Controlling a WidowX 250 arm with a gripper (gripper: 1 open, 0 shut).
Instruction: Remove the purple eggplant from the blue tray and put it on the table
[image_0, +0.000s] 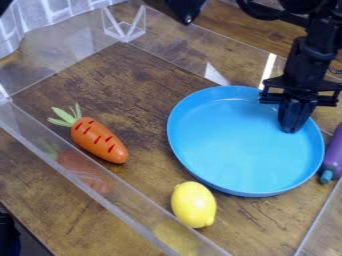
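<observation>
Purple eggplant lengthwise, stem nearest camera

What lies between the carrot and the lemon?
Only bare table, in the camera view: nothing sits between the carrot and the lemon.

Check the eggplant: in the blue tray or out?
Out. The purple eggplant lies on the table just past the right rim of the blue tray, whose inside holds only the end effector tip.
</observation>
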